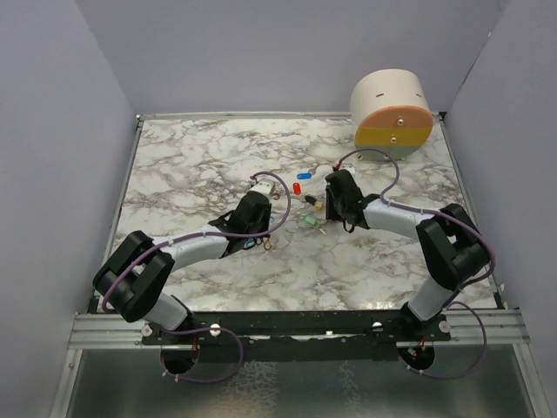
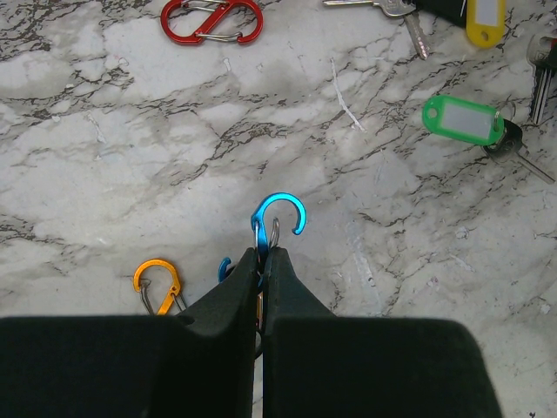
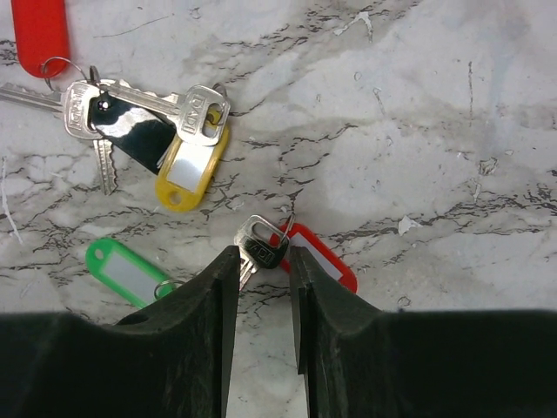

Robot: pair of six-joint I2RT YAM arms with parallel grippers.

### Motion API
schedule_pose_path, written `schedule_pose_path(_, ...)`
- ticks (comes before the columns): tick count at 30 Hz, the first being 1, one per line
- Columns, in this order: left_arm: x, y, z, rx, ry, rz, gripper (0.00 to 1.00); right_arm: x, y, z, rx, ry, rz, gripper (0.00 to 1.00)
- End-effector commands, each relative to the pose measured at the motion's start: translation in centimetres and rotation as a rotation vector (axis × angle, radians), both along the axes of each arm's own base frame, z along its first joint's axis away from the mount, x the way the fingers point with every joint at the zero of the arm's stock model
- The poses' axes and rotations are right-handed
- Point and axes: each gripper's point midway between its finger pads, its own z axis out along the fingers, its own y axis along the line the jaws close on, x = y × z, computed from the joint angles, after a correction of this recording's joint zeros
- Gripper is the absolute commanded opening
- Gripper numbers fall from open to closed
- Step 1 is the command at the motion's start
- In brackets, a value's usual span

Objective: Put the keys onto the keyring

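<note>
**Keyring offered on the left, key framed on the right**

Left gripper (image 2: 261, 258) is clamping the keyring (image 2: 275, 199) by the lower part of its blue loop. Its jaws are fully closed with only the thin wire between them. The open blue hook is sticking out past the fingertips with its mouth unobstructed. That hold seems meant to offer the hook as a free target for the hole in a key's head. An orange loop (image 2: 157, 283) is lying on the marble table (image 2: 130, 148) just beside the left finger. A red clip (image 2: 211, 21) is resting well apart, at the far edge of that wrist view.

Right gripper (image 3: 264, 254) is hanging low over the keys (image 3: 144, 109), which are lying scattered with their plastic tags: a yellow tag (image 3: 187, 174) under the main bunch and a green tag (image 3: 126, 272) nearer the fingers. The jaws are standing partly open, one finger on each side of the head of a single silver key (image 3: 259, 235). That key is lying flat, touching a red tag (image 3: 324, 261). Straddling the head rather than the shaft looks like a set-up for an edge pinch. The pads are sitting very close to the metal, but the wrist view is not showing whether they are pressing it.

In the top view both grippers are working near the table's middle, close together, so the carry from key to hook should be short.
</note>
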Motion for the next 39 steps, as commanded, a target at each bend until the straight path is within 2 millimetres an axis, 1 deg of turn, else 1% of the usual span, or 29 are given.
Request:
schedule_pose_path(1,0.1,-0.5,1.0,-0.028,-0.028,-0.012,0.0,1.6,-0.3,0.4,0.006,-0.038,-0.047,0.3)
schedule_pose_path(4,0.1,-0.5,0.9,-0.026,-0.027,-0.012,0.0,1.7,-0.4,0.0,0.005,-0.033,-0.048,0.29)
schedule_pose_path(16,0.1,-0.5,0.6,-0.02,-0.022,-0.011,0.0,2.1,-0.8,-0.4,-0.01,-0.034,-0.065,0.21)
schedule_pose_path(19,0.1,-0.5,0.5,-0.018,-0.02,-0.011,0.0,2.2,-0.9,-0.4,-0.013,-0.035,-0.072,0.15)
schedule_pose_path(23,0.2,-0.5,0.5,-0.017,-0.021,-0.011,0.0,2.3,-1.2,-0.4,-0.027,-0.04,-0.083,0.11)
schedule_pose_path(25,0.2,-0.5,0.5,-0.016,-0.021,-0.01,0.0,2.3,-1.4,-0.4,-0.034,-0.039,-0.091,0.11)
schedule_pose_path(32,0.2,-0.5,0.5,-0.014,-0.02,-0.01,0.0,2.5,-1.5,0.1,-0.033,-0.058,-0.094,0.14)
schedule_pose_path(39,0.3,-0.6,0.4,-0.01,-0.014,-0.016,0.0,2.6,-1.0,0.2,-0.015,-0.059,-0.079,0.15)
